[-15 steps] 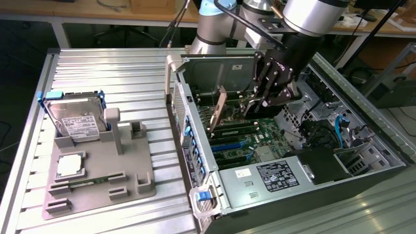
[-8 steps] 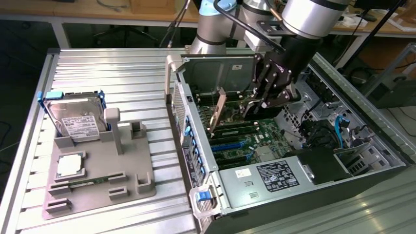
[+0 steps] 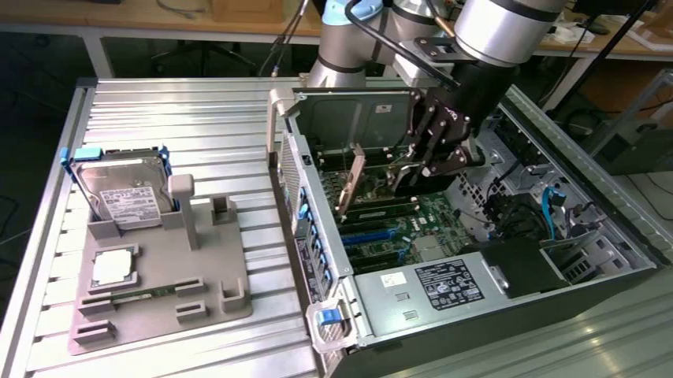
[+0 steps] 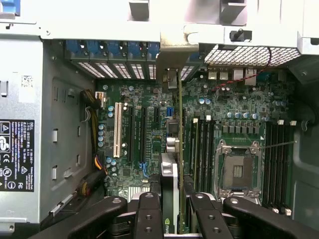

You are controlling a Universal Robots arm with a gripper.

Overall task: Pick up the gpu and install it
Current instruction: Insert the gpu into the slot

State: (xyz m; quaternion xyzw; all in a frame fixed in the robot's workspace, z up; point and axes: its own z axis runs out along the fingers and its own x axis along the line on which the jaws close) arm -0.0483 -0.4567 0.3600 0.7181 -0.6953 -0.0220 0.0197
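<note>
So we've got the gripper (image 3: pixel 426 161) in the upper middle of the frame, fingers (image 4: pixel 148 214) pinching the gpu (image 4: pixel 172 149) edge-on, holding it upright inside the open computer case (image 3: pixel 589 236), right over the motherboard (image 3: pixel 421 228) slots.

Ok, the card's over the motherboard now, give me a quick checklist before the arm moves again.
1. Gpu held between the jaws of the gripper: ok.
2. Gpu inside the open case, above the motherboard: ok.
3. Card standing edge-on to the board: ok.
4. Bracket toward the rear slot openings: ok.
5. Card edge lined up with its slot: cannot tell.
6. Card seated: not ok, it hangs above the board.
</note>
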